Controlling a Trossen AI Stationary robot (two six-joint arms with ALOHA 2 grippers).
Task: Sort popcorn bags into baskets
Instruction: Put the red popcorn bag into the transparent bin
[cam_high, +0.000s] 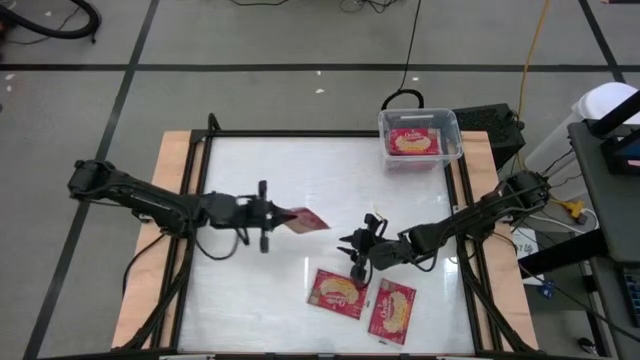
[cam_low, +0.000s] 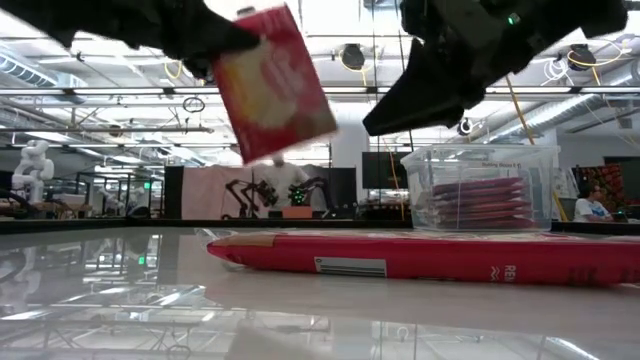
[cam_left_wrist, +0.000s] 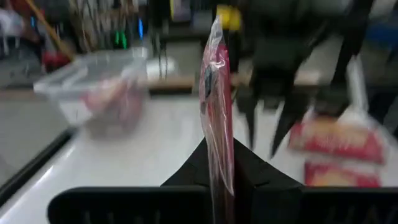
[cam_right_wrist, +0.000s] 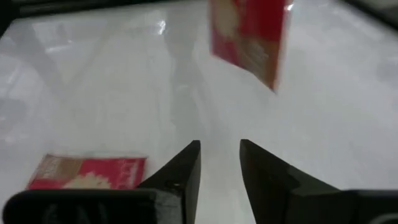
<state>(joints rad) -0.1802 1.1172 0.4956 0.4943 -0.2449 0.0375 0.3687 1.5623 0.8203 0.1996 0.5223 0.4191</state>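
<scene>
Bag (cam_high: 306, 220) pinched by one edge in left gripper (cam_high: 272, 217), held up off the bench (cam_high: 270, 170) near mid-bench; in the left wrist view the bag (cam_left_wrist: 216, 112) stands edge-on, clamped between the two fingers, upper part free. Low view shows it (cam_low: 272, 85) hanging tilted, front picture facing camera, flat with no sag. Judged light, thin, fairly stiff flat packet with a glossy film skin, likely slippery, so an edge pinch can let it swing or slip; deeper bite across the short edge seems safer. Contents probably crushable, so firm but not hard squeeze

Right gripper (cam_high: 362, 250) hovers low over the bench just beside two more bags, fingers apart and holding nothing; right wrist view shows the gap between its fingers (cam_right_wrist: 183, 171) empty. Bag near it (cam_high: 337, 290) and its neighbour (cam_high: 392, 310) lie flat, face up, side by side at the near bench edge. Flat lie gives little to grab: judged best taken at a raised seam edge or slid to lift a corner

Basket (cam_high: 448, 120), clear bin at the far right corner, well apart from both grippers, already has bags stacked flat inside (cam_low: 478, 200). Held bag not yet over it
</scene>
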